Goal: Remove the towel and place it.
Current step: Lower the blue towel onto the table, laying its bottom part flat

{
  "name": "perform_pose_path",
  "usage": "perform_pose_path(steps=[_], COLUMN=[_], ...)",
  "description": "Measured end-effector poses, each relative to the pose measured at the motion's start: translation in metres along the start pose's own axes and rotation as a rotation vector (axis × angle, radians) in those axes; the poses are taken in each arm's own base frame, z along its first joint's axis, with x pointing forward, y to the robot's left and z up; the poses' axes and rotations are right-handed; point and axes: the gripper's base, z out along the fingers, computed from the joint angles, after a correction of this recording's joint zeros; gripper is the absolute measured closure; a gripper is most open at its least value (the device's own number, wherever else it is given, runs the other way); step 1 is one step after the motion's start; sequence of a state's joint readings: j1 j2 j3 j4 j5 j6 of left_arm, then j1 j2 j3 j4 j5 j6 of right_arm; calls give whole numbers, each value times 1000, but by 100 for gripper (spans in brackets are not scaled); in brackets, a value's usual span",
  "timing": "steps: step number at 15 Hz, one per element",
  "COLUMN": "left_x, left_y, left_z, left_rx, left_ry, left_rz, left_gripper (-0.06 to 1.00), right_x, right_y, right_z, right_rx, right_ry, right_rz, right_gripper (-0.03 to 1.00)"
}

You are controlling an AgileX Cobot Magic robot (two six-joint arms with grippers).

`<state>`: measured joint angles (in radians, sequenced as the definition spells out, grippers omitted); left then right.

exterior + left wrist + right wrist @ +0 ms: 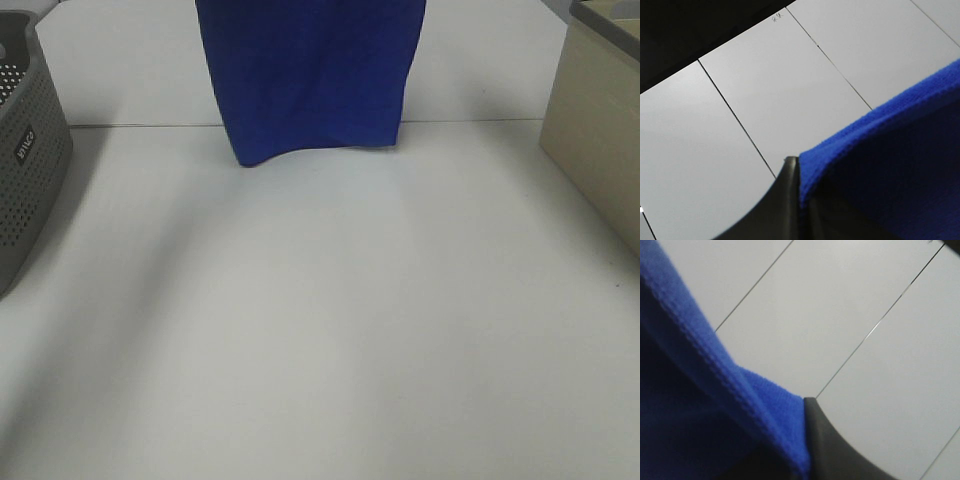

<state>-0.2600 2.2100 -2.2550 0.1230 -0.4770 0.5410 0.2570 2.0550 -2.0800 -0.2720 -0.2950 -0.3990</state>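
Note:
The towel [310, 75], a deep royal-blue plush cloth, hangs down from the top edge of the exterior high view. Its lower hem hovers over the far part of the white table [320, 330]. Neither gripper shows in that view. In the left wrist view my left gripper [804, 202] is shut on a top edge of the towel [890, 165], one dark finger [785, 205] pressed against the cloth. In the right wrist view my right gripper [801, 455] is likewise shut on the towel [690, 405], with its dark finger [827, 445] beside the fabric.
A grey perforated basket [25, 150] stands at the left edge of the table. A beige box [600, 130] stands at the right edge. A thin seam line crosses the table behind the towel's hem.

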Motion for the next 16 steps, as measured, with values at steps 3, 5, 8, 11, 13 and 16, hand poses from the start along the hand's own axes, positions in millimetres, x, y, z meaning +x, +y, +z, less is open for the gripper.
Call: perform_pose_path(steps=[3, 5, 8, 11, 13, 16], left_x=[7, 4, 21, 26, 24, 23], left_y=[-5, -3, -5, -8, -6, -6], left_z=[2, 5, 8, 7, 7, 7], left_rx=[-21, -36, -11, -13, -30, -34], left_ry=[-32, -50, 22, 29, 6, 1], left_rz=[22, 24, 71, 58, 56, 59], left_gripper=[94, 94, 94, 94, 94, 94], right_x=[0, 6, 27, 27, 27, 26], right_y=[4, 7, -2, -1, -1, -1], right_z=[3, 5, 6, 6, 6, 6], right_rx=[41, 42, 46, 44, 45, 52], right_ry=[-115, -117, -53, -50, -51, -71], right_rz=[-7, -9, -21, -23, -22, -23], right_gripper=[95, 95, 95, 95, 95, 95])
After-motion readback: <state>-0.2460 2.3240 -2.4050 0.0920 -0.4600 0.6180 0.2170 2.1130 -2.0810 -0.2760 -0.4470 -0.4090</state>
